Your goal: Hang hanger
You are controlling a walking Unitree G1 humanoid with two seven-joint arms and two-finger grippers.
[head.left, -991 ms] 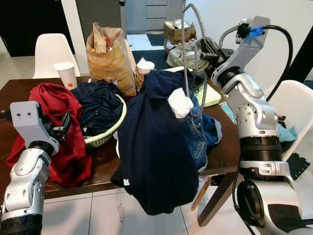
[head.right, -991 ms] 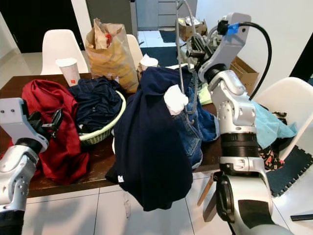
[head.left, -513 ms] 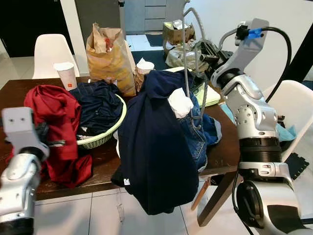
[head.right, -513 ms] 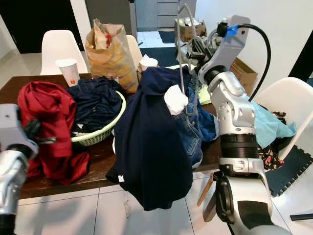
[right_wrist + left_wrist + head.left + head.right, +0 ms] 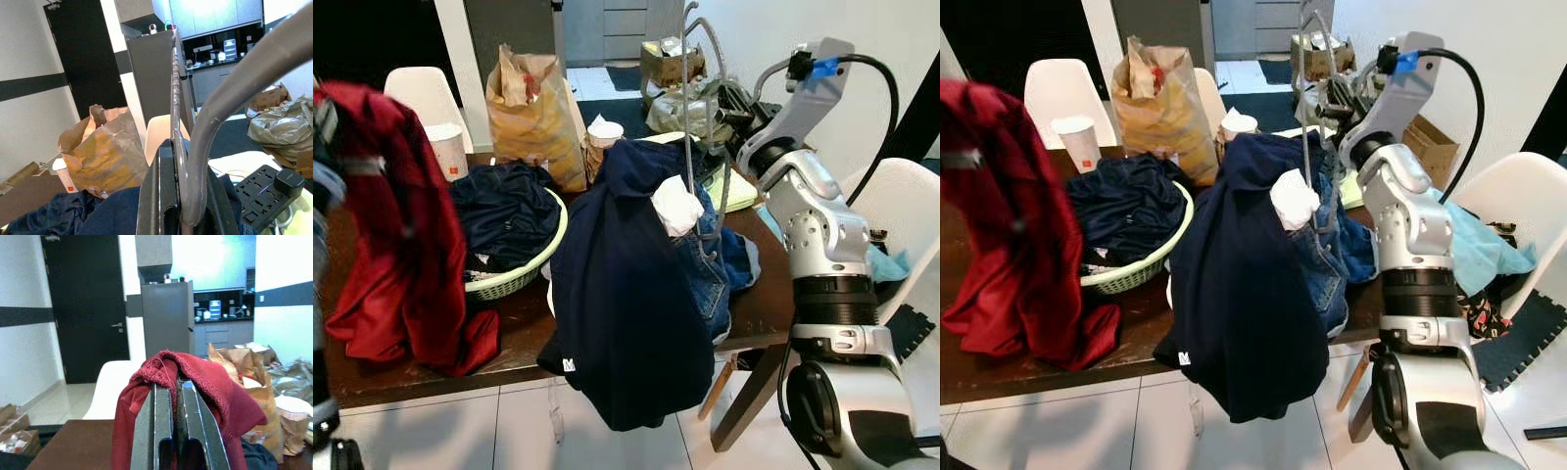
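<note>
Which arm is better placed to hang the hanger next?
Right. The right gripper is already shut on the grey hanger. The left gripper is busy, shut on the red garment.

light: bright, even indoor | glare: kitchen window whites out my left wrist view | blur: red cloth [image 5: 386,225] motion-smeared at left | elsewhere sharp

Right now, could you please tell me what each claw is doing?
Left claw: closed on the red cloth garment, lifted.
Right claw: closed on the grey metal hanger.
</note>
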